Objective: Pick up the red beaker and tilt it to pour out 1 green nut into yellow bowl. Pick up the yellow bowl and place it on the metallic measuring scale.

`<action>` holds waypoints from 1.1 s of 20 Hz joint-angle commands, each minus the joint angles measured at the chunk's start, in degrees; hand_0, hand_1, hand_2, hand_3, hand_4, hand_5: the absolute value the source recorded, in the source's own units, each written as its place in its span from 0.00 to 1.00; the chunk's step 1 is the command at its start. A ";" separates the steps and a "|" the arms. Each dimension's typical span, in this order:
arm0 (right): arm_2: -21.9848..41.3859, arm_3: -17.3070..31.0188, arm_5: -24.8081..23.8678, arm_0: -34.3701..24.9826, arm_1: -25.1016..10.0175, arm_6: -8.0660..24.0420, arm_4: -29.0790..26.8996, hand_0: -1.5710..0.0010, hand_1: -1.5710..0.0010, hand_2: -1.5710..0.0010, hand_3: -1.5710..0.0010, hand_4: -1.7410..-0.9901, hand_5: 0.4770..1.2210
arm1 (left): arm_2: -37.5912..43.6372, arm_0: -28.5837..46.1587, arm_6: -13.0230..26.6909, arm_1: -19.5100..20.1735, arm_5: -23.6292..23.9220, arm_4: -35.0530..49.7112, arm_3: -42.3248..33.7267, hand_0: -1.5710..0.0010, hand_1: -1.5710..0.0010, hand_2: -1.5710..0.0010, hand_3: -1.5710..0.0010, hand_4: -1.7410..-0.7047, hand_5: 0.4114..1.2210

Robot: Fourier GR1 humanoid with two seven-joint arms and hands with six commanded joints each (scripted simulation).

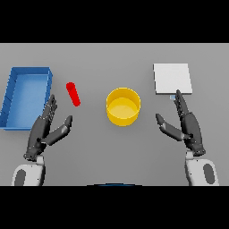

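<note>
- Currently nothing is grasped; left hand [44,127] rests at 8 o'clock of the yellow bowl [123,106], fingers straight and spread, thumb out, palm facing inward
- Red beaker [73,94] stands upright on the table [112,156] at 1 o'clock of the left hand, just beyond its fingertips and apart from them, so that hand looks staged for the pick
- Right hand [188,125] mirrors it at 4 o'clock of the bowl, fingers straight, holding nothing
- Metallic measuring scale [172,78] sits at 2 o'clock of the bowl, just past the right fingertips, handy for the later placement
- Blue tray [13,96] at 9 o'clock, uninvolved
- No green nut visible; bowl appears empty
</note>
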 commanded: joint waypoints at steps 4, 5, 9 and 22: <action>-1.16 0.30 1.23 -1.05 -1.01 -1.27 -1.75 1.00 1.00 1.00 1.00 0.60 0.19 | -0.12 -1.73 0.94 -0.99 0.62 -0.89 3.31 1.00 1.00 1.00 1.00 0.53 0.30; -0.91 0.17 1.23 -0.84 -1.10 -1.48 -1.33 1.00 1.00 1.00 1.00 0.60 0.20 | 0.48 -3.18 0.84 -0.61 0.81 -1.05 4.57 1.00 1.00 1.00 1.00 0.53 0.31; -1.45 1.51 1.86 -1.58 -1.32 -2.05 -1.92 1.00 1.00 1.00 1.00 0.59 0.19 | 2.90 -10.41 0.22 -0.27 2.08 -1.54 12.45 1.00 1.00 1.00 1.00 0.51 0.31; -1.59 1.40 0.67 -1.65 -1.75 -1.05 -0.31 1.00 1.00 1.00 1.00 0.59 0.22 | 6.91 -28.67 -7.31 -1.18 6.23 -4.68 37.12 1.00 1.00 1.00 1.00 0.49 0.29</action>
